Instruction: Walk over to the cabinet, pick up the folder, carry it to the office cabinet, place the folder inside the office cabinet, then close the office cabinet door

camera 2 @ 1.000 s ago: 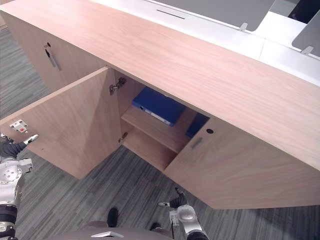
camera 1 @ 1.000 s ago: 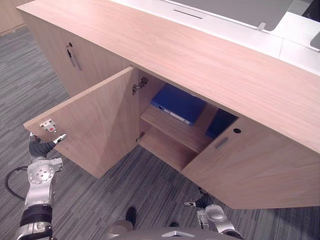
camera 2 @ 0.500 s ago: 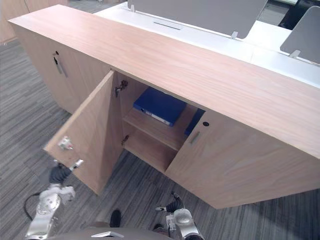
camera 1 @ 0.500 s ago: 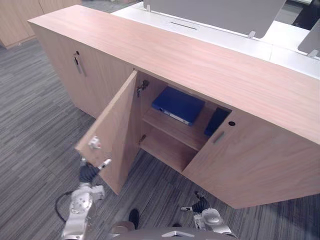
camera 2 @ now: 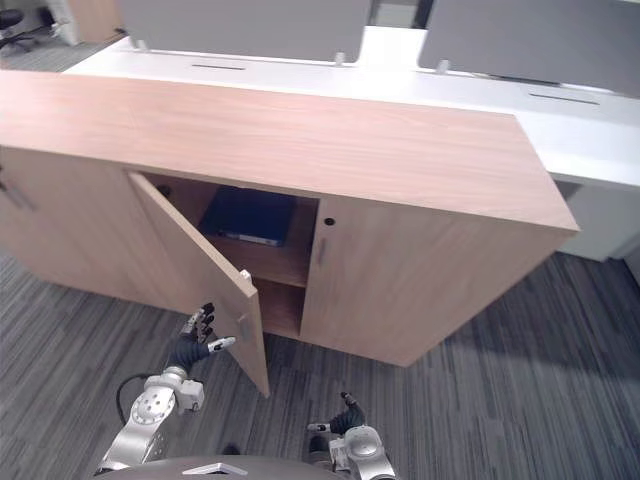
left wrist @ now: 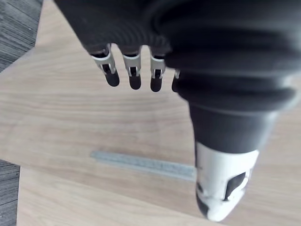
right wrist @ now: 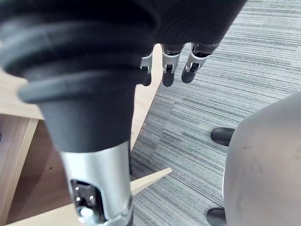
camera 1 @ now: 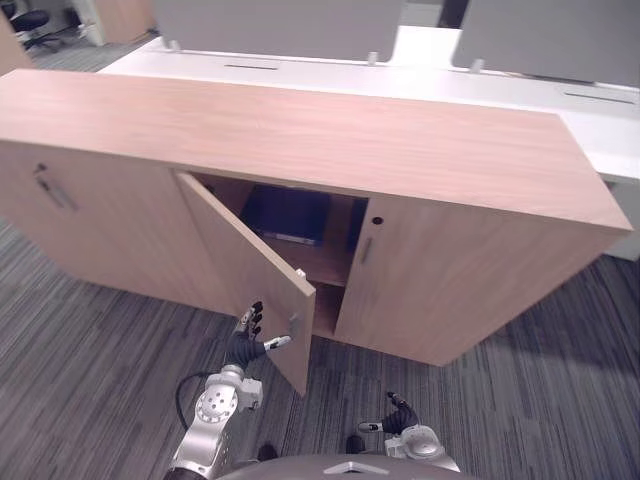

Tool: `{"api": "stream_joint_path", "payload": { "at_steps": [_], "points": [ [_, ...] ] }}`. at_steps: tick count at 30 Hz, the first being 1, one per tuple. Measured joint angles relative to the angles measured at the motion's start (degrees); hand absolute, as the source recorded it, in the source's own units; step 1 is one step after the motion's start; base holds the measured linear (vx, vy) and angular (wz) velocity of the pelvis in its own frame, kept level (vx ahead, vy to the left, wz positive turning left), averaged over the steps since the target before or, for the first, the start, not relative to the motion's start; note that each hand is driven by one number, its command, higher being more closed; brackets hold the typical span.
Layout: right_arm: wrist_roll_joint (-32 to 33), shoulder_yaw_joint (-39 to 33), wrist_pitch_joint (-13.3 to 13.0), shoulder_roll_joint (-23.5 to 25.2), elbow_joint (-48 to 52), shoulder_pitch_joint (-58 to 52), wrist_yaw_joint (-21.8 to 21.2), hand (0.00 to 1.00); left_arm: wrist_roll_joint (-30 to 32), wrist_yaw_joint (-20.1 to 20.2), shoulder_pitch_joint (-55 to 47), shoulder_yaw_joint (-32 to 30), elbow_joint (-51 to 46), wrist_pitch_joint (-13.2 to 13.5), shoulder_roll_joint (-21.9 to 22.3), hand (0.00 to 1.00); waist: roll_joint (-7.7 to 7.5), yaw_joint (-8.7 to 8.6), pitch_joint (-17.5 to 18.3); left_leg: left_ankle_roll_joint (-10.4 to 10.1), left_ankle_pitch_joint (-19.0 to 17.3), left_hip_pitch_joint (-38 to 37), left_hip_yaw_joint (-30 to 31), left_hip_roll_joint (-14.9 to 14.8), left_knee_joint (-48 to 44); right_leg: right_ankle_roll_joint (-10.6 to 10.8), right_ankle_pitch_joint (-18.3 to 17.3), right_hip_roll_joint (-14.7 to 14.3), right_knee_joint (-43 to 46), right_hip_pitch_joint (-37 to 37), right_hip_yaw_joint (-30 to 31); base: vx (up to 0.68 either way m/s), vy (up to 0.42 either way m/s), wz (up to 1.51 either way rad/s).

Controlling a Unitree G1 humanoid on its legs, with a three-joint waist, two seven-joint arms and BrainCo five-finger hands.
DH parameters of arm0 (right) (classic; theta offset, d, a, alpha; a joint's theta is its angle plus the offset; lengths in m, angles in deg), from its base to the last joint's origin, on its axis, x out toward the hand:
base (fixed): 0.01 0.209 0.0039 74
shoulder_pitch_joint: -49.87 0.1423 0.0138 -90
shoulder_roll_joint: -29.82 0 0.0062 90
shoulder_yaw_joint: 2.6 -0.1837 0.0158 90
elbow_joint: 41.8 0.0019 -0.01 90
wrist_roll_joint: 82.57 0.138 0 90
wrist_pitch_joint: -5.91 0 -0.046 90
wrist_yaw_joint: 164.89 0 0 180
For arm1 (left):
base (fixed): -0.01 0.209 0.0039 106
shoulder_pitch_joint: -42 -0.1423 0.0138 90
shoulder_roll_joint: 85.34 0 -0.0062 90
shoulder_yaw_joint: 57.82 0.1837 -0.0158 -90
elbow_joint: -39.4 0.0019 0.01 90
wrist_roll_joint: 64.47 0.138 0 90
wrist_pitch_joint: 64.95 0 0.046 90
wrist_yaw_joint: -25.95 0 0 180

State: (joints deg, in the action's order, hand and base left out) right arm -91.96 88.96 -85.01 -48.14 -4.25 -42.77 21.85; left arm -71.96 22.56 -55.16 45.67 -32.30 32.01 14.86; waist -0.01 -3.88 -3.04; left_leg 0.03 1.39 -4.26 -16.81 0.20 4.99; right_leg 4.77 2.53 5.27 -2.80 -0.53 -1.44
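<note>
**Left hand at a half-open door, folder on the shelf**

The floor is grey striped carpet (camera 1: 90,350), and it lies under both hands. Past the left hand (camera 1: 245,336) stands a long, low wooden cabinet (camera 1: 300,135). Beyond that is a white desk (camera 1: 500,85) with grey screens (camera 1: 280,22), and a chair (camera 1: 35,20) sits far off to that hand's left.

The left hand is raised at the outer face of the door (camera 1: 240,262), close to its free edge. Its fingers are straight and spread and the thumb points aside. I cannot tell whether the tips touch the wood. In the left wrist view the door's metal handle (left wrist: 143,165) lies just past the fingers.

The folder (camera 1: 288,213) is blue. It lies flat on the upper shelf (camera 1: 325,258) inside the cabinet, ahead of the left hand and behind the door. The right door (camera 1: 440,280) is shut, up and to the right of that hand.

The right hand (camera 1: 392,417) hangs low over the carpet, well clear of the cabinet. Its fingers are loose and hold nothing.

Half a second ago the door stood out roughly square to the cabinet front, and now it angles in toward the opening. The left hand has moved along with the free edge and the folder has not moved. The view itself has shifted and now takes in the cabinet's right end.
</note>
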Motion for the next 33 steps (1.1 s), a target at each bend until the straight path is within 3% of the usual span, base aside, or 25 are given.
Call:
{"api": "stream_joint_path", "payload": {
  "at_steps": [2, 7, 15, 23, 26, 30, 33],
  "points": [
    [0.0, 0.0, 0.0, 0.0, 0.0, 0.0, 0.0, 0.0, 1.0, -0.2, 3.6, -0.5, 2.4, -0.2, -0.4, 0.0, 0.31, -0.28, 0.2, -0.1, -0.5, 0.0, -2.1, -0.3, 0.0, -0.3, 1.0, -0.5, -0.4, 0.7, 2.1, 0.08, -0.011, -0.58],
    [0.0, -0.3, 0.0, -0.1, 1.8, -0.7, 0.0, 0.0, 3.0, -5.0, 12.5, -6.0, 11.9, -2.3, -4.3, 0.0, 0.32, -2.98, 0.2, -0.8, -1.4, -1.2, -5.7, -1.4, -0.4, -0.1, 2.1, -1.7, -1.6, 1.0, 5.3, 0.07, -0.037, -0.38],
    [0.6, -2.8, -0.2, -0.1, 1.9, -0.8, 0.0, 0.0, 4.4, -8.9, 20.2, -7.0, 17.0, -3.6, -7.8, 0.0, 0.37, -4.61, 0.2, -1.2, -1.8, -0.9, -7.1, -1.8, -0.4, -0.4, 2.4, -2.4, -1.8, 1.8, 6.2, -0.01, -0.043, -0.11],
    [2.8, -5.2, -0.3, -1.4, 1.5, -1.2, 0.0, 0.0, 4.4, -8.5, 20.7, -7.0, 19.0, -3.5, -7.6, 0.0, 0.39, -4.95, 0.2, -1.6, -2.1, -1.0, -8.1, -2.5, -0.9, -1.1, 2.2, -2.7, -1.4, 1.9, 6.9, -0.04, -0.022, -0.06],
    [2.9, -6.7, -0.2, -1.8, -0.2, -1.6, 0.2, 0.0, 4.3, -8.3, 19.0, -7.0, 19.0, -3.5, -7.3, 0.0, 0.14, -4.06, 0.0, -1.9, -5.2, 0.7, -7.7, -3.8, -6.7, -1.4, 1.7, -3.0, -0.6, 1.5, 7.1, -0.01, -0.047, -0.02],
    [3.1, -7.4, 0.2, -2.9, -2.5, -1.9, 0.2, 0.0, 4.2, -6.5, 15.7, -8.0, 19.0, -3.4, -5.9, 0.0, 0.49, -3.43, -0.8, -1.6, -5.7, 3.5, 3.1, -3.5, -10.7, -1.4, 1.7, -3.2, -0.6, 1.9, 7.1, 0.01, -0.08, 0.1],
    [3.3, -7.6, 0.2, -3.3, -3.1, -1.6, 0.4, 0.0, 4.3, -6.1, 12.8, -8.5, 19.0, -3.4, -5.0, 0.0, 0.81, -2.22, -1.3, -1.8, -5.9, 3.2, 4.9, -3.5, -10.7, -1.4, 2.2, -3.5, -0.7, 1.9, 7.7, -0.05, -0.027, -0.08]
  ]
}}
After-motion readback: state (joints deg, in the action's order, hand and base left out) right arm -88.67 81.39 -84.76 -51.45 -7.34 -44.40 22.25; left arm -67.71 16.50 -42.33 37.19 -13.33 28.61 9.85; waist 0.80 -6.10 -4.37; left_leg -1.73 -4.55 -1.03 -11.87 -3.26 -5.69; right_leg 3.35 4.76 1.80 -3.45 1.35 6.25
